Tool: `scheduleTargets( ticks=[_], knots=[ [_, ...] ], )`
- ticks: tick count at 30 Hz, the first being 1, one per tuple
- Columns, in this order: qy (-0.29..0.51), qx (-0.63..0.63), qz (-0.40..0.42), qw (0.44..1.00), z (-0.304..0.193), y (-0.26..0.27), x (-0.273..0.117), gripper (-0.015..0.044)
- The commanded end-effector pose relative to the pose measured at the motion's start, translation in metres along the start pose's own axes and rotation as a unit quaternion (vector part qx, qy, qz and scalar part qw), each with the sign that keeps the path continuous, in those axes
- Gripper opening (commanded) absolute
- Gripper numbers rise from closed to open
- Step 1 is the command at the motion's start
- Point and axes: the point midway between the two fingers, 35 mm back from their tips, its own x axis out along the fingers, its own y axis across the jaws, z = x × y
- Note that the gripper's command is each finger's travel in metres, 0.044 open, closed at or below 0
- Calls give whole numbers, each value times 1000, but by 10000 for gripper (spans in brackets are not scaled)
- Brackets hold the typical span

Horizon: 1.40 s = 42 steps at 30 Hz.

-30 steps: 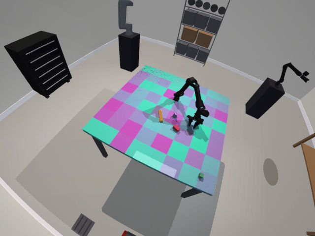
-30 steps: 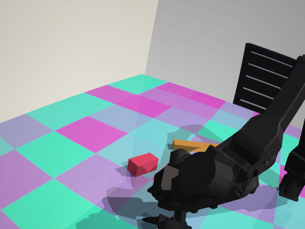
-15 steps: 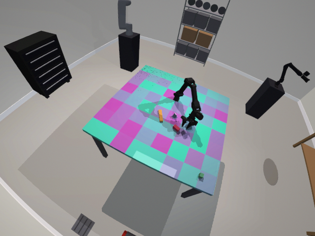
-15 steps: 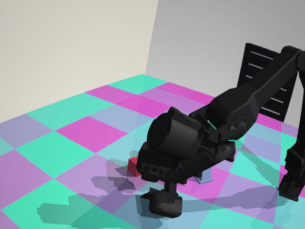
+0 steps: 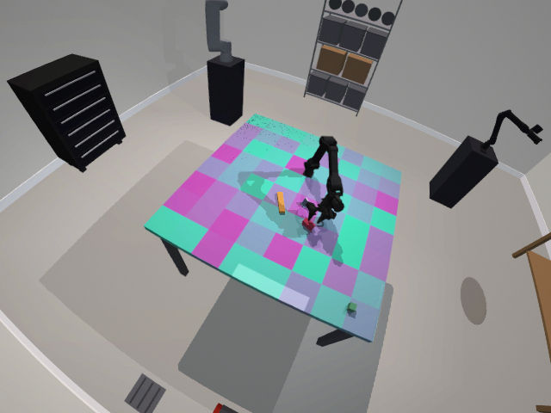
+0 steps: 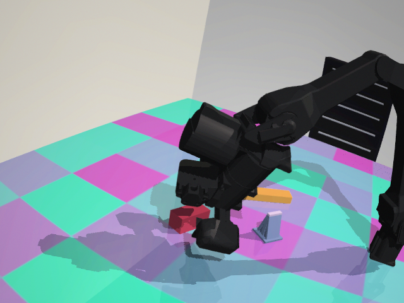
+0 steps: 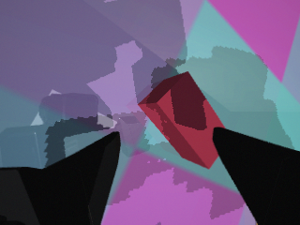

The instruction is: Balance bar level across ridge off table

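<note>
The orange bar (image 5: 281, 202) (image 6: 274, 197) lies flat on the table, apart from the ridge. The ridge, a small blue-grey stand with a narrow top edge (image 5: 304, 202) (image 6: 274, 226), stands upright with nothing on it. My gripper (image 5: 314, 220) (image 6: 194, 219) (image 7: 167, 131) is open and low over the table, tilted, beside and partly over a red block. In the wrist view the block shows slantwise between and beyond the fingertips, closer to the right one. Nothing is held. The bar's near end is hidden behind the gripper in the exterior view.
The red block (image 5: 307, 224) (image 6: 176, 223) (image 7: 199, 142) lies on the table, on the far side of the ridge from my arm's base. A small green cube (image 5: 351, 306) sits near a table corner. My arm passes above the table close to the ridge.
</note>
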Motion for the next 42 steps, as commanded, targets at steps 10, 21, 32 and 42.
scheduleTargets(
  ticks=[10, 21, 32, 42],
  knots=[
    [35, 12, 42, 998, -4, -48, 1, 315],
    [85, 8, 78, 993, -32, -93, 6, 315],
    [124, 12, 125, 984, -65, -134, 4, 315],
    [146, 23, 171, 974, -97, -166, -4, 315]
  ],
)
